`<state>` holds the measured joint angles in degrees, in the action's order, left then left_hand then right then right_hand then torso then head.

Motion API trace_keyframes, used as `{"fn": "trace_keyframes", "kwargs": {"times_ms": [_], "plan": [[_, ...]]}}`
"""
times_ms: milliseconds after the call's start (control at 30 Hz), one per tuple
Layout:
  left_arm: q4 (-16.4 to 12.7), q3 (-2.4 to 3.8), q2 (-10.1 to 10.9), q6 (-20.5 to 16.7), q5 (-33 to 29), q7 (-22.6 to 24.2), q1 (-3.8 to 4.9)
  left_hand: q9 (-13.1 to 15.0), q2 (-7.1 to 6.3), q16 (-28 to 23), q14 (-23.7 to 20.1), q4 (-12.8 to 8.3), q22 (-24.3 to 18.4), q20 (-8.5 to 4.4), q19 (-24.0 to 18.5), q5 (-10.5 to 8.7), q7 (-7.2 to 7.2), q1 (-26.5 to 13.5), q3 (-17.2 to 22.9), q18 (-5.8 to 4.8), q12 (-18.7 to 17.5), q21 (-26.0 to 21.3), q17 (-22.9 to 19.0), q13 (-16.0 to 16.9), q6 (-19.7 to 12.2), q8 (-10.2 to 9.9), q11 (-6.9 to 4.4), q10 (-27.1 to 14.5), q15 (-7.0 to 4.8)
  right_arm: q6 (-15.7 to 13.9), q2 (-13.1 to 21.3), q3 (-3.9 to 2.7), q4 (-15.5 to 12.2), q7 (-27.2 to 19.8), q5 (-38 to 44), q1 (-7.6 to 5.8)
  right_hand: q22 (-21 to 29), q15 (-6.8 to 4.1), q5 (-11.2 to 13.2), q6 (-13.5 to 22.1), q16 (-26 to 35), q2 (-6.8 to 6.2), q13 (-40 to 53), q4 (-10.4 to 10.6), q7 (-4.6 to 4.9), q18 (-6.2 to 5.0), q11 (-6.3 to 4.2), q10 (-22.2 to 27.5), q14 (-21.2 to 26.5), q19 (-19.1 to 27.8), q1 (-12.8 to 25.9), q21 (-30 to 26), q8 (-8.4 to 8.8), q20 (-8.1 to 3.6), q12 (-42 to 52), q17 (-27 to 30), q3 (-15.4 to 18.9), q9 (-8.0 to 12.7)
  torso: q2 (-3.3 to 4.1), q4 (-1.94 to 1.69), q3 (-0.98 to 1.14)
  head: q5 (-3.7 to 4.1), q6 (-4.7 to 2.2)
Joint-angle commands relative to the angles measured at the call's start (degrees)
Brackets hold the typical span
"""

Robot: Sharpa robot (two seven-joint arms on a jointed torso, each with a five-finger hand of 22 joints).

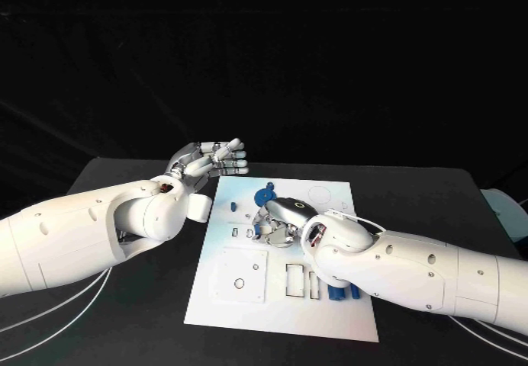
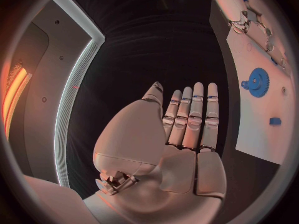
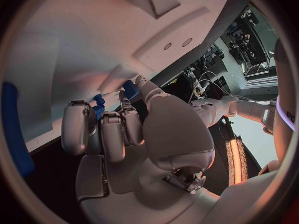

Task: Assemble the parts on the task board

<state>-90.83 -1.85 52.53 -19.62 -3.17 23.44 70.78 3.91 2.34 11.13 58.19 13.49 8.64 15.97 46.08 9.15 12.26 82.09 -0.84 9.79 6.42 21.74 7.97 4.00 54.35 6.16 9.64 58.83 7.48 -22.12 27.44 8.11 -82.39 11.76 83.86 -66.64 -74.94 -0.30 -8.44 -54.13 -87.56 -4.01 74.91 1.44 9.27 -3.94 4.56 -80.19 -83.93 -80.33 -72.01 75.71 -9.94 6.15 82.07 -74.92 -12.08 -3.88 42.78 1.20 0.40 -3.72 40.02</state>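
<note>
The white task board (image 1: 248,301) lies mid-table. A blue gear (image 1: 264,196) sits near its far edge, also seen in the left wrist view as the gear (image 2: 256,81), with a small blue part (image 1: 234,204) to its left. My right hand (image 1: 279,223) is above the board just before the gear, fingers curled. In its wrist view the right hand (image 3: 118,134) pinches a small blue part (image 3: 129,89) between thumb and fingertips. My left hand (image 1: 211,163) hovers off the board's far left corner, its fingers (image 2: 190,117) straight, holding nothing.
Two blue parts (image 1: 336,292) lie at the board's near right, close under my right forearm. A white square plate (image 1: 240,276) and slots (image 1: 294,280) occupy the board's near half. Cables (image 1: 66,309) trail on the table at left.
</note>
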Motion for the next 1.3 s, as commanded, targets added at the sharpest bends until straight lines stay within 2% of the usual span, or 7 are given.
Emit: {"fn": "trace_keyframes", "kwargs": {"times_ms": [33, 567, 767, 833, 967, 1167, 1300], "plan": [[-0.1, 0.03, 0.0, 1.2, 0.1, 0.3, 0.04, 0.0, 0.14, -0.2, -0.2, -0.3, 0.0, 0.08, -0.4, 0.03, 0.27, 0.4, -0.1, 0.67, -0.3, -0.1, 0.1, 0.0, 0.2, -0.3, 0.19, 0.1, 0.30, -0.7, 0.1, 0.00, -0.1, -0.4, 0.5, 0.04, -2.3, 0.64, 0.2, 1.2, 0.4, -1.12, 4.1, 0.2, 0.19, -0.03, 0.13, 1.1, -4.8, 0.5, 0.1, -0.5, 0.68, 0.18, -0.8, -10.2, 1.2, 0.1, 0.01, -0.01, 0.01, 0.01, -0.03], [0.9, 0.02, 0.5, 3.4, 7.6, -7.0, 0.05, 0.3, -0.18, 4.7, 8.9, -1.6, 2.0, -2.99, 6.5, 0.05, -1.55, 2.1, 0.3, 0.92, 0.2, 5.0, 3.0, 0.5, 2.7, -0.1, -1.97, 3.9, -2.62, -8.7, 6.0, -0.56, -6.0, -12.6, -8.4, -1.70, 0.0, 1.45, -1.5, 3.8, 1.1, -0.14, 1.7, 1.3, 1.00, -0.81, 0.96, 3.7, -4.5, 2.3, -1.7, -4.0, 0.30, 1.10, -2.2, -9.2, 5.5, -0.5, -0.24, 0.05, 0.00, -0.11, -0.42], [2.0, 0.03, 1.1, 8.1, 19.0, -18.7, 0.18, 0.6, -1.36, 19.2, 22.7, -1.4, 6.9, -8.86, 16.8, 0.07, -3.48, 2.9, 1.2, 0.81, 3.6, 15.0, 12.2, 2.4, 6.2, 0.6, -5.31, 13.1, -6.93, -3.8, 13.1, -0.77, -9.4, -18.1, -25.8, -6.21, 0.9, 0.78, -2.8, 1.4, 1.7, 1.44, 1.6, 2.0, 0.17, -1.11, 0.19, 3.7, -4.3, 3.0, -1.8, -5.4, -1.88, 0.55, -2.2, -8.3, 5.7, -0.9, -0.87, 0.25, 0.10, -0.30, -0.24], [2.5, 0.03, 1.1, 9.6, 23.2, -23.5, 0.43, 0.8, -1.31, 33.9, 25.0, 0.2, 9.1, -10.27, 19.3, 0.13, -3.73, 0.9, 0.7, 0.65, 6.1, 19.0, 27.0, 4.4, 6.0, 0.8, -6.00, 14.4, -7.51, -3.0, 15.5, -0.80, -10.2, -18.4, -29.4, -7.63, 0.3, 0.75, -3.9, 2.6, 1.6, 1.68, 1.6, 2.2, 0.33, -0.91, 0.25, 3.5, -4.3, 2.5, -1.7, -4.8, -1.64, 0.43, -2.1, -8.4, 5.8, -0.7, -1.05, 0.39, 0.13, -0.23, -0.20], [3.2, 0.03, 0.5, 12.8, 33.0, -32.6, 1.20, 2.7, -1.77, 60.7, 26.7, 2.7, 16.2, -11.98, 21.9, -0.03, -4.93, -3.3, -1.2, 0.34, 18.9, 28.7, 56.6, 14.3, 5.4, 4.6, -6.82, 13.3, -8.84, -2.2, 19.8, -0.84, -11.1, -18.1, -33.5, -9.79, -0.1, 0.70, -4.4, 2.3, 1.6, 1.80, 2.1, 2.5, 0.20, -0.76, 0.17, 2.9, -4.4, 2.1, -1.4, -4.3, -2.35, 0.36, -1.6, -8.6, 6.2, -0.8, -1.32, 0.49, 0.14, -0.32, -0.08], [3.7, 0.02, -1.2, 17.3, 46.3, -44.2, 2.50, 10.7, 0.68, 67.6, 27.8, 3.8, 42.5, -13.57, 28.4, 0.35, -7.32, -8.0, -2.2, -3.22, 57.5, 48.7, 65.1, 50.3, 4.0, 17.5, -9.88, 13.3, -11.13, -1.8, 23.8, -0.92, -10.9, -17.8, -35.7, -11.18, -0.1, 0.67, -4.7, 2.7, 1.6, 1.58, 1.9, 2.6, 0.22, -0.77, 0.16, 3.0, -4.4, 2.0, -1.2, -4.3, -2.53, 0.31, -1.7, -8.5, 6.6, -0.8, -1.61, 0.56, 0.34, -0.69, 0.25], [4.3, -0.01, -2.8, 19.3, 51.1, -49.5, 3.76, 15.8, -0.16, 67.6, 27.8, 3.2, 51.5, -14.07, 30.6, 0.03, -8.18, -9.1, -3.3, -4.20, 66.2, 54.4, 65.6, 60.4, 0.6, 24.4, -10.01, 16.0, -11.30, -1.9, 25.0, -0.95, -10.0, -17.6, -36.1, -11.49, -0.1, 0.67, -4.9, 2.9, 1.7, 1.49, 1.9, 2.7, 0.23, -0.78, 0.17, 3.1, -4.3, 2.0, -1.2, -4.4, -2.60, 0.30, -1.8, -8.4, 6.8, -0.8, -1.69, 0.56, 0.43, -0.83, 0.49]]}}
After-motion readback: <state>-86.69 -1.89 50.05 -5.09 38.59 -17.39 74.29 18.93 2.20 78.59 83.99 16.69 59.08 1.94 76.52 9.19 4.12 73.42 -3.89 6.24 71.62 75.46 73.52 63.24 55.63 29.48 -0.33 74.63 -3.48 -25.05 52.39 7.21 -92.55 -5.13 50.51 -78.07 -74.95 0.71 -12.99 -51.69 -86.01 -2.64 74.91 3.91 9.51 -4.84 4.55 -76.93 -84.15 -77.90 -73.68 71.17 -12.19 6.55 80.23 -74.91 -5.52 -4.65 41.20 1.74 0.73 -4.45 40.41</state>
